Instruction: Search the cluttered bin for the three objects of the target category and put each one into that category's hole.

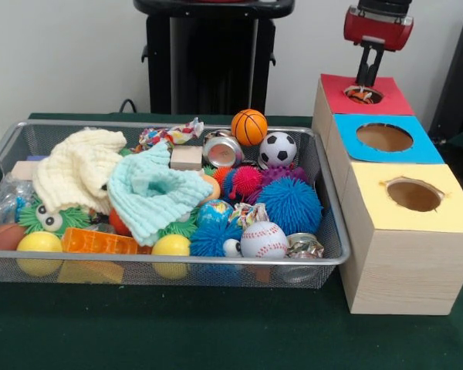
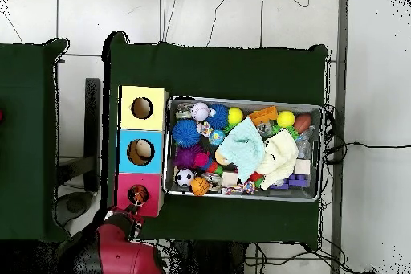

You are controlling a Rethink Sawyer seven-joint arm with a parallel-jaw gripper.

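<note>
On green cloth: bin (image 1: pixel 324 166), heaped with balls, spiky toys, two cloths; box row beside it, the hole (image 1: pixel 363 95) red-faced, something orange-striped inside; gripper (image 1: pixel 364 83) at its mouth, finger state unreadable. Risk, as judged: cloths concealing remaining targets.

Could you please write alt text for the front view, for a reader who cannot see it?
The robot's gripper reaches down at the hole in the red-faced box, beside blue-faced and yellow-faced boxes. Left of them, the bin holds balls, spiky toys and two cloths.
</note>
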